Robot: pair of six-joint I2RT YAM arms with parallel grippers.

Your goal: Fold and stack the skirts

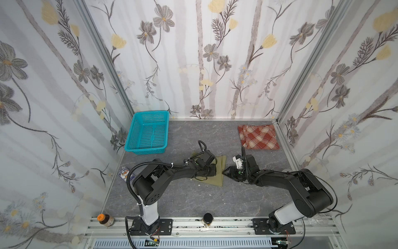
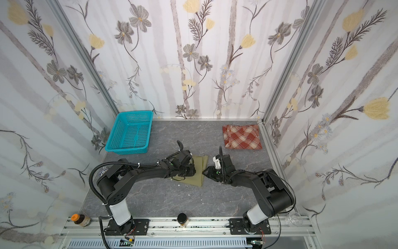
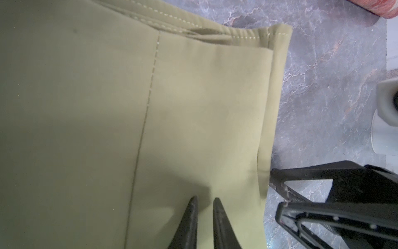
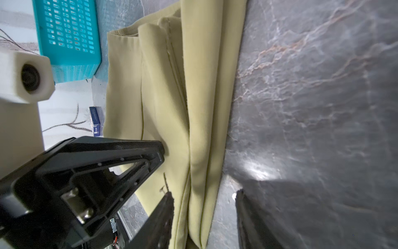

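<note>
dead centre, olive-green skirt lies folded. my left gripper sits nearly closed on it, can't tell if it's pinching. right gripper gapes, straddling its right edge. plaid skirt sits folded far right.

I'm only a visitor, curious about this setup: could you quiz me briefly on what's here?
1. True or false: the rust-red and cream plaid cloth skirt lies inside the turquoise plastic mesh basket.
2. Which garment is the left gripper over? A the plaid skirt; B the plain olive-green cloth skirt; C neither.
3. Is the right gripper open or shut?
Key: 1 false, it lies on the grey marbled table, far right; 2 B; 3 open, astride the olive skirt's edge.
</note>
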